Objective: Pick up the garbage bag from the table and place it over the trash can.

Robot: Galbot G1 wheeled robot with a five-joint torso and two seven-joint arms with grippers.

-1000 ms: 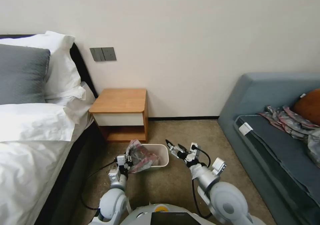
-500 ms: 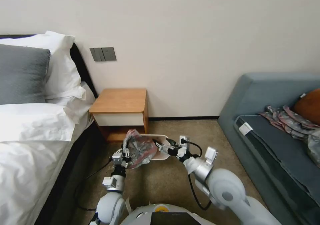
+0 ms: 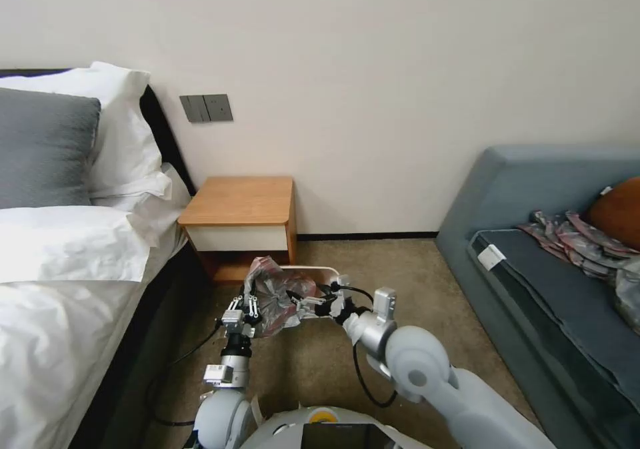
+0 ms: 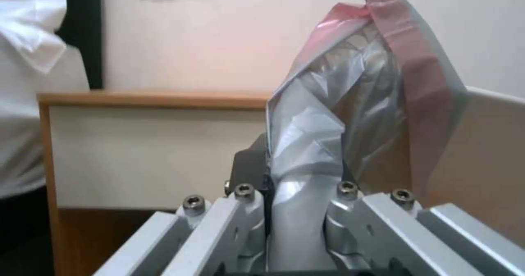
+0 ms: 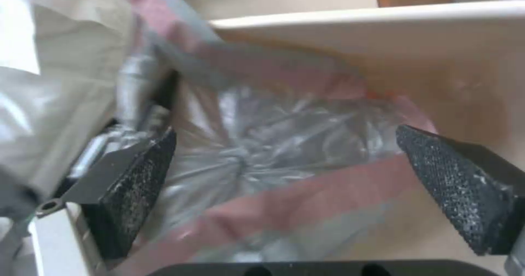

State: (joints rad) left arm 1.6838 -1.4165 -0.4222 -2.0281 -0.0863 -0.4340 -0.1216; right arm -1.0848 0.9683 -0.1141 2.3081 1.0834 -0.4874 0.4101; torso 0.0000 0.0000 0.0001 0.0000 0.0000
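Head view: wrinkly garbage bag (image 3: 277,298).

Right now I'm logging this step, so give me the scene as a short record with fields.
bag: garbage bag, off the table, held above the trash can
left gripper: fingers shut on the bag's left side
right gripper: fingers open at the bag's mouth
bin: on the carpet before the table
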